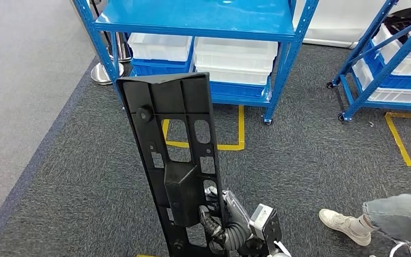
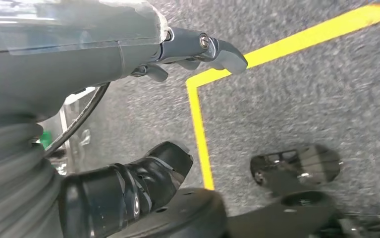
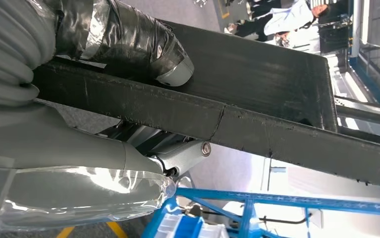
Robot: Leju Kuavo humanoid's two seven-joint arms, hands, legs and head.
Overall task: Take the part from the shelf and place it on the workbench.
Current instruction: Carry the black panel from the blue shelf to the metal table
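Part (image 1: 173,160) gripped upright low down by right hand (image 1: 216,222) (left hand (image 2: 143,124) empty, fingers apart): carry level, grip firm.

I see my right hand (image 1: 222,217) gripping the black part (image 1: 175,155) upright near its lower end. Beyond it stands a blue shelf (image 1: 203,21) with white bins (image 1: 235,59). A person's shoe (image 1: 345,225) rests on the carpet (image 1: 299,160).

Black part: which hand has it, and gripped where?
Right hand holds the black part near its lower end, fingers wrapped over one edge. Left hand holds nothing.
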